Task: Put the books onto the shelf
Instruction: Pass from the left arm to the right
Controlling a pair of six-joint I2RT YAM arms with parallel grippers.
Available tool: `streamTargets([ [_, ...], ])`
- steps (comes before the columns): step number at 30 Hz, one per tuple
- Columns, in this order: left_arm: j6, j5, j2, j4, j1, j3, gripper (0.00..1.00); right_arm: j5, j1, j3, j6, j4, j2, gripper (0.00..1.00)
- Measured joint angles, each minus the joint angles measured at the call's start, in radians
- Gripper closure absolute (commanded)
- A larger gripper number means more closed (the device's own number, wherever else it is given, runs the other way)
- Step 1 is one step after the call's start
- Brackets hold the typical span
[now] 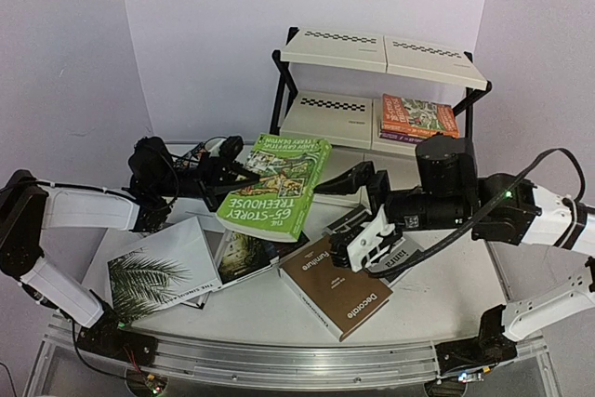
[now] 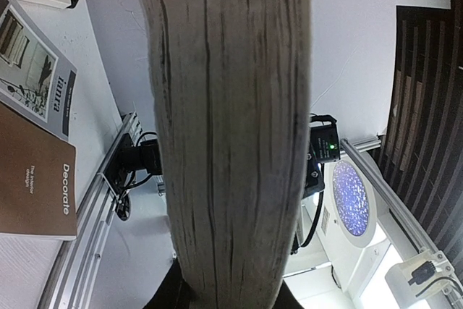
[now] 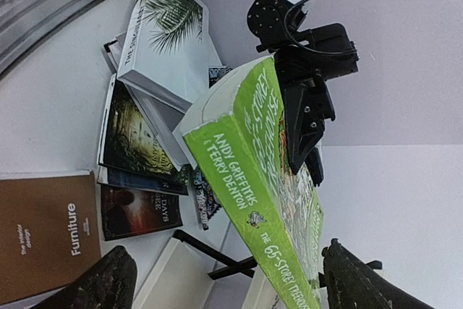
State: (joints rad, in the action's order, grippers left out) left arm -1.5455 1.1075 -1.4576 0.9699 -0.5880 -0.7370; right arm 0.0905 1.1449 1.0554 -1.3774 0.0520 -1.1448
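Observation:
A green "65-Storey Treehouse" book (image 1: 274, 183) hangs tilted in the air, and my left gripper (image 1: 226, 174) is shut on its left edge. In the left wrist view its page edge (image 2: 231, 128) fills the middle, between the jaws. My right gripper (image 1: 340, 200) stands open at the book's right edge; in the right wrist view the green spine (image 3: 249, 179) runs between the spread fingertips (image 3: 108, 280) without touching them. An orange book (image 1: 416, 116) lies on a purple one on the middle tier of the shelf (image 1: 381, 53). The other books lie on the table below.
On the table lie a white palm-leaf book (image 1: 153, 271), dark novels (image 1: 244, 253), a brown "Decorate" book (image 1: 337, 285) and a grey-white "ianra" book (image 1: 395, 258) under the right wrist. The shelf's top tier (image 1: 339, 44) holds nothing.

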Motion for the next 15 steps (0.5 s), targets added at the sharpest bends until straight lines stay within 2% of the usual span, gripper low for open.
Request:
streamTargets([
  [8, 0.001, 0.014, 0.008, 0.000, -0.007, 0.020, 0.96, -0.056, 0.017, 0.001, -0.147, 0.060, -0.045, 0.25],
  [15, 0.005, 0.018, 0.030, 0.000, -0.025, 0.044, 0.96, -0.100, 0.017, 0.018, -0.206, 0.079, -0.110, 0.47],
])
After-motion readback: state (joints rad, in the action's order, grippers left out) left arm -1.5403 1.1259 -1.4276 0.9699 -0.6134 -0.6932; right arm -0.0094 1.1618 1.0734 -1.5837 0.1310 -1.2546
